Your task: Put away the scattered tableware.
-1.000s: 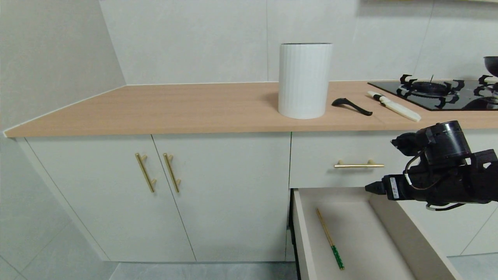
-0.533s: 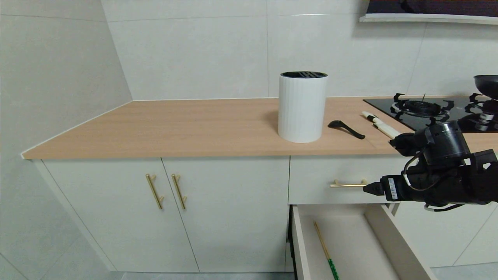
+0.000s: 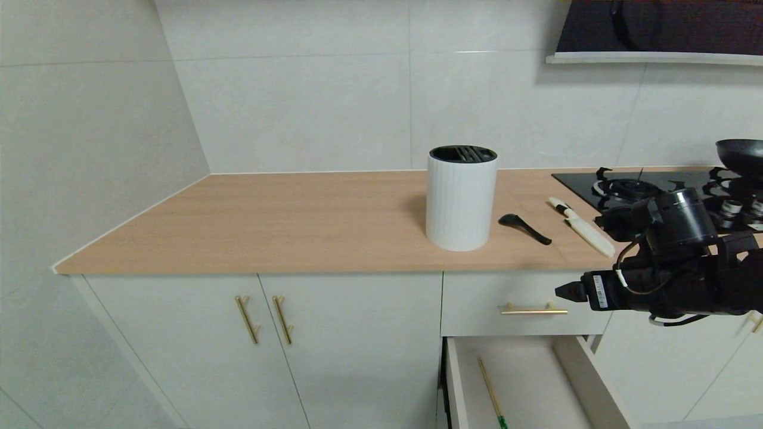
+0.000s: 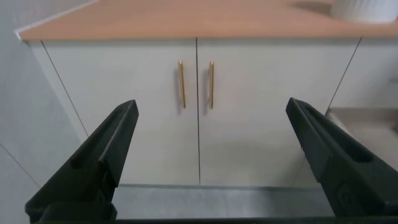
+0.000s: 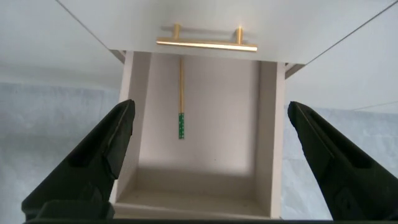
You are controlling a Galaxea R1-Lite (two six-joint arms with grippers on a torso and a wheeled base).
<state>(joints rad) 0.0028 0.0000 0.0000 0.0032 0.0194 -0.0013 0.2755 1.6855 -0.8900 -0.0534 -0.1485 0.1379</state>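
Note:
On the wooden counter (image 3: 286,226) stands a white ribbed utensil holder (image 3: 462,199) with a black slotted top. Just to its right lie a black spoon (image 3: 524,228) and a white knife (image 3: 581,226). Below the counter, the lower drawer (image 3: 454,381) is pulled out, and a pair of chopsticks (image 3: 489,396) with green ends lies in it. My right gripper (image 5: 210,106) hangs open and empty over that drawer (image 5: 217,143) and its chopsticks (image 5: 181,99); the arm (image 3: 656,286) is level with the upper drawer front. My left gripper (image 4: 211,102) is open and empty, facing the cabinet doors.
A gas stove (image 3: 644,190) with a dark pan (image 3: 742,155) takes up the counter's right end, under a range hood (image 3: 656,36). A shut upper drawer with a gold handle (image 3: 532,308) sits above the open one. Two cabinet doors with gold handles (image 4: 196,84) are at the left.
The whole head picture has shifted downward, so the camera has risen. My right arm now stands higher against the cabinet, farther above the open drawer. The tableware has not moved.

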